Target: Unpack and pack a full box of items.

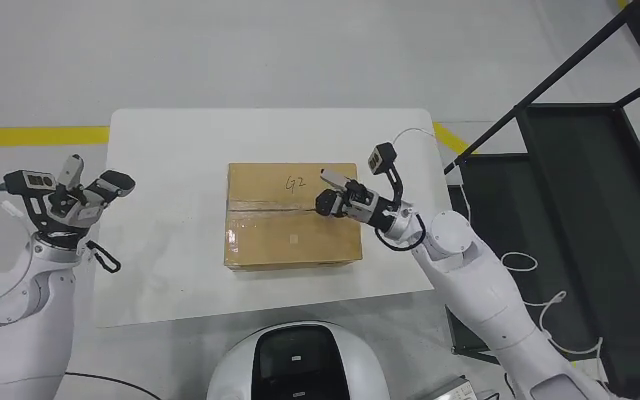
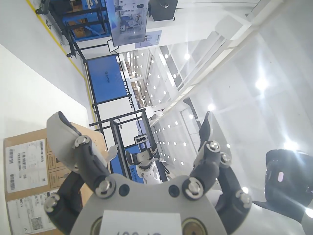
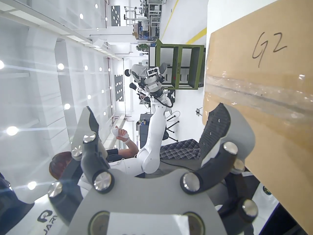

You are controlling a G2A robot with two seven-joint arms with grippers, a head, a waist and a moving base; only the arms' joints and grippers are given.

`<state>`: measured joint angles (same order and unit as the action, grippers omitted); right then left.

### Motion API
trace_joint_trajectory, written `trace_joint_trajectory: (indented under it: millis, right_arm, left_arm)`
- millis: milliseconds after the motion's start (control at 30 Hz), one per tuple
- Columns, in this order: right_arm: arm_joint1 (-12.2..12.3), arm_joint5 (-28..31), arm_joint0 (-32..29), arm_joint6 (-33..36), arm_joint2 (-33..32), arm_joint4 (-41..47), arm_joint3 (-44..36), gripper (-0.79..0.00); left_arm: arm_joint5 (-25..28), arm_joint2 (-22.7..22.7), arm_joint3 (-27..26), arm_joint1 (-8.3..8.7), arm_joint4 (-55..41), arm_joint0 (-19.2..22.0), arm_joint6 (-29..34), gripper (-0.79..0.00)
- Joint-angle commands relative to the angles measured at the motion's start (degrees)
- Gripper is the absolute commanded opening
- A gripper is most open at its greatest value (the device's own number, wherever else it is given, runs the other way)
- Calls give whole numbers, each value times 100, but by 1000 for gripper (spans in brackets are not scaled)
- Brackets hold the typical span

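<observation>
The right gripper (image 1: 326, 190) hangs at the box's (image 1: 290, 215) right edge, in line with the end of the tape seam (image 1: 270, 207). Its jaws are spread wide with nothing between them. In the right wrist view one ribbed finger pad (image 3: 216, 125) sits over the box (image 3: 269, 74) top just beside the seam, and whether it touches the cardboard cannot be told. The left gripper (image 1: 95, 175) is well apart from the box, out past its left side and beyond the table's (image 1: 170, 200) edge. Its jaws are also spread wide and hold nothing. In the left wrist view the fingers (image 2: 61, 125) frame open air, with the box (image 2: 24, 162) beyond one of them. The brown cardboard box stands closed in the middle of the white table, its top flaps sealed by clear tape along the centre seam. A handwritten mark (image 1: 295, 183) lies on the flap farther from the robot, and white labels (image 2: 25, 166) cover the box's left side.
</observation>
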<state>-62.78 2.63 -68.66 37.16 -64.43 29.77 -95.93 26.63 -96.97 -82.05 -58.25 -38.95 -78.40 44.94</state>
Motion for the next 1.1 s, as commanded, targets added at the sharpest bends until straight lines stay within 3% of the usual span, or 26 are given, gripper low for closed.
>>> trace_joint_trajectory:
  millis: [0,167,700,900,1067]
  right_arm:
    - [-102,-156,452,-120,347,13,261,0]
    - [-293,-340,1108,-84,968,-116,754,0]
    - [-340,-431,1167,-259,1024,-111,709,0]
    - [-662,-440,1862,-399,1745,78,1187,0]
    - [-1025,-312,2432,-528,2401,238,1955,0]
  left_arm:
    - [-31,-132,65,17,-36,30,91,0]
    - [-91,-158,114,10,-274,83,263,0]
    - [-169,-153,63,8,-160,43,134,0]
    - [-163,-520,133,38,62,-23,-208,0]
    - [-163,-520,133,38,62,-23,-208,0]
